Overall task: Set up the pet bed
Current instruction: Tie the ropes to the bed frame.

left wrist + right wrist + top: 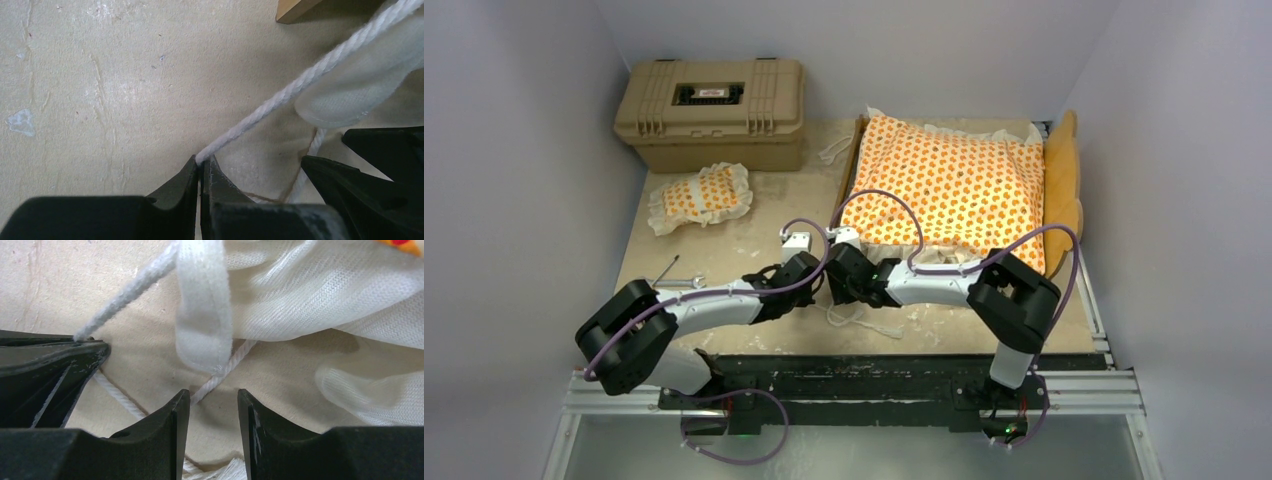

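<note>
The orange-patterned mattress cushion (946, 188) lies on the light-wood bed frame (1061, 190) at the back right. The small matching pillow (699, 197) lies on the table to the left. My left gripper (202, 162) is shut on a white cord (300, 82) that runs from the cushion's near left corner. My right gripper (214, 396) is open just above the table, beside a second white cord (220, 374) and a white fabric loop (202, 305) of the ruffle (320, 285). Both grippers meet at the cushion's near left corner (824, 275).
A tan plastic hard case (712, 110) stands at the back left. A small metal tool (667, 272) lies by the left arm. Loose white cord (864, 320) lies near the table's front edge. The left fingers (45, 365) show at the left of the right wrist view.
</note>
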Motion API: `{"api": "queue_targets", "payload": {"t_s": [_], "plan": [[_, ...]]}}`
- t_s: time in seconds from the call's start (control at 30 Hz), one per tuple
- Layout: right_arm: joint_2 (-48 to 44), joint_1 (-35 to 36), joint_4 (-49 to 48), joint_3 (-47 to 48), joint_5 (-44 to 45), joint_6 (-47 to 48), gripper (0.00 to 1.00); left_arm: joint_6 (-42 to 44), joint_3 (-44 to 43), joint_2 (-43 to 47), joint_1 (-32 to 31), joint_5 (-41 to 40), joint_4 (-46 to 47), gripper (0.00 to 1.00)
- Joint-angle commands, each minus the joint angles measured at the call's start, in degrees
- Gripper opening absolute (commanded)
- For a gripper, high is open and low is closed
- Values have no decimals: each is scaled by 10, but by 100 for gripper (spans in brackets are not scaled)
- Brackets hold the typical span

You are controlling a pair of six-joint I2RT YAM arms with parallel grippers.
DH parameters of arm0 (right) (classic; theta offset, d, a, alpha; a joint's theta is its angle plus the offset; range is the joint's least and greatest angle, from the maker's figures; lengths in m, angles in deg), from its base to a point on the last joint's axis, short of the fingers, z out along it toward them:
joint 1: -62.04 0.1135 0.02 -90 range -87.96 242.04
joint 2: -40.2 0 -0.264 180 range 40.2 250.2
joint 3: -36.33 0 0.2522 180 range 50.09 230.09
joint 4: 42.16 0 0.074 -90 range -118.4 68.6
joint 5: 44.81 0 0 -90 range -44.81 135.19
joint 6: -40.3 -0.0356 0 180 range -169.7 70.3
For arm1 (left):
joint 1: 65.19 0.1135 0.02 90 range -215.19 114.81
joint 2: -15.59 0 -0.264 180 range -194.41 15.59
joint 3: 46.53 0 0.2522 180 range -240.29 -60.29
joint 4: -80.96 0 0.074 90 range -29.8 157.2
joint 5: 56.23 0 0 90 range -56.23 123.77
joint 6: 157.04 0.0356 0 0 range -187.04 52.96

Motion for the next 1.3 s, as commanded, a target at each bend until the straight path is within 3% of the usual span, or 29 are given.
{"api": "queue_targets", "payload": {"t_s": [0.0,0.23,0.37,0.43,0.53,0.6,0.67,0.8,0.97,1.07,1.17,1.27], "plan": [[29,22,35,-7,0,-7,44,12,-18,10,4,13,19,0],[67,22,55,14,17,-6,41,13,-34,4,4,23,24,0],[60,22,75,-2,27,-13,26,17,-39,5,5,24,22,1],[53,22,86,-9,30,-17,14,18,-39,5,4,25,22,1],[36,20,101,-22,38,-17,12,19,-41,4,5,31,25,1],[7,18,104,-32,28,-17,12,20,-43,3,4,39,28,2],[-31,16,109,-39,17,-18,0,22,-48,-1,5,51,31,3],[-126,13,141,-26,-5,11,0,25,-59,-12,5,88,47,4],[-220,-9,122,-6,-111,62,0,9,-72,-20,4,156,121,6],[-238,-23,92,-4,-171,76,0,-6,-75,-20,5,174,158,20],[-232,-32,74,-5,-182,76,0,6,-85,-2,5,140,115,41],[-224,-34,49,-12,-194,70,0,27,-71,46,5,115,84,54]]}}
